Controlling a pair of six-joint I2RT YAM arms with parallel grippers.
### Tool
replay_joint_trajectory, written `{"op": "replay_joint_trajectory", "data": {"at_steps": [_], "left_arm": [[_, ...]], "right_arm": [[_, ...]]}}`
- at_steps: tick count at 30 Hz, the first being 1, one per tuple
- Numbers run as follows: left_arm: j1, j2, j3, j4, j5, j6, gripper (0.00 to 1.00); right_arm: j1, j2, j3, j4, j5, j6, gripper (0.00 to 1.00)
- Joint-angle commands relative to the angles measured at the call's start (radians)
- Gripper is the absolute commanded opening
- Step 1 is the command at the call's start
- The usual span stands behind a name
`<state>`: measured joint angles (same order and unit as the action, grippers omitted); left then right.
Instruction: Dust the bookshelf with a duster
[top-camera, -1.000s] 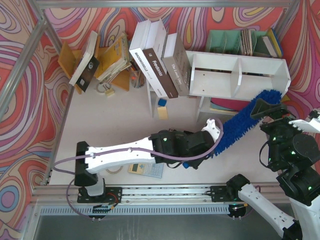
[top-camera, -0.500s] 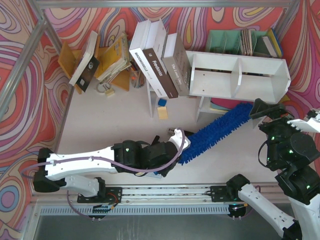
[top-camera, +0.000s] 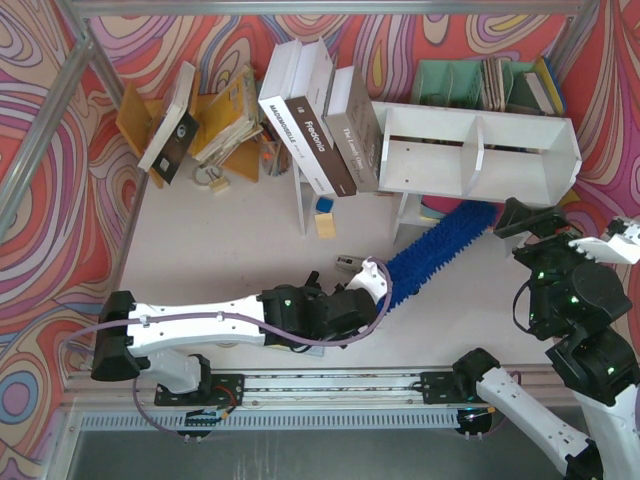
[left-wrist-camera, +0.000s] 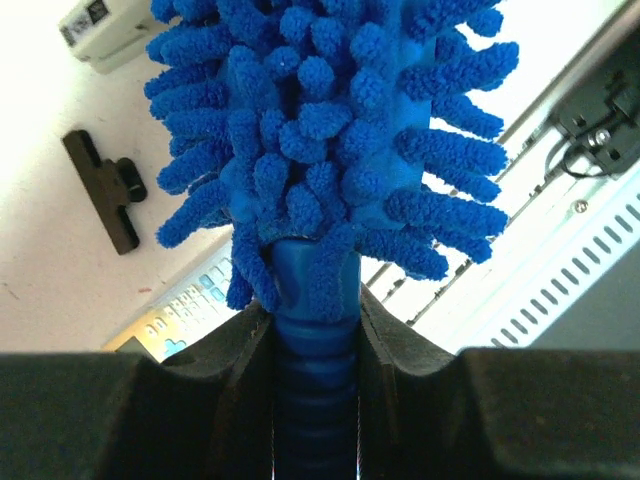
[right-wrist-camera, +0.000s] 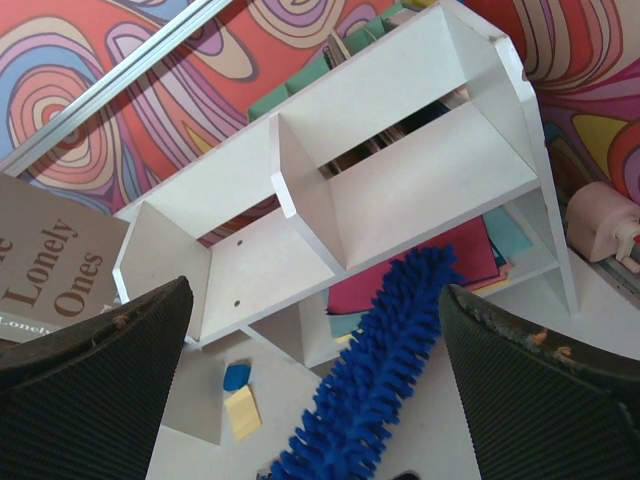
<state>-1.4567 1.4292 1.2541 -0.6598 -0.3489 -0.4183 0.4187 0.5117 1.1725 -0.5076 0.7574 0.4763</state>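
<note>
Left gripper (left-wrist-camera: 315, 335) is clamped tight on the duster (top-camera: 435, 250) by its slim blue handle. The fluffy head stretches away ahead of it, tip at the lower tier of the bookshelf (top-camera: 430, 155), by coloured sheets (right-wrist-camera: 470, 250). Right gripper (top-camera: 527, 217) hangs wide open, empty, just beside that tip, the shelf straight ahead.

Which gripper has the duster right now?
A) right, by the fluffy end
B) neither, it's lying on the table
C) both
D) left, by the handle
D: the left gripper is shut on the handle of the duster, while the right gripper is open and holds nothing.
</note>
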Motion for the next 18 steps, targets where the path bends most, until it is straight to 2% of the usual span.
{"op": "replay_joint_trajectory", "data": {"at_steps": [1,9,18], "left_arm": [[0.028,-0.017,-0.007,0.104,-0.106,-0.040,0.00],[0.043,-0.084,-0.083,0.155,-0.219,-0.128,0.00],[0.095,-0.120,-0.184,0.136,-0.198,-0.240,0.00]], "right_arm": [[0.003,0.007,-0.016,-0.008,0.000,0.011,0.98],[0.002,0.008,-0.026,-0.010,0.003,0.007,0.98],[0.003,0.004,-0.030,-0.002,0.006,0.001,0.99]]}}
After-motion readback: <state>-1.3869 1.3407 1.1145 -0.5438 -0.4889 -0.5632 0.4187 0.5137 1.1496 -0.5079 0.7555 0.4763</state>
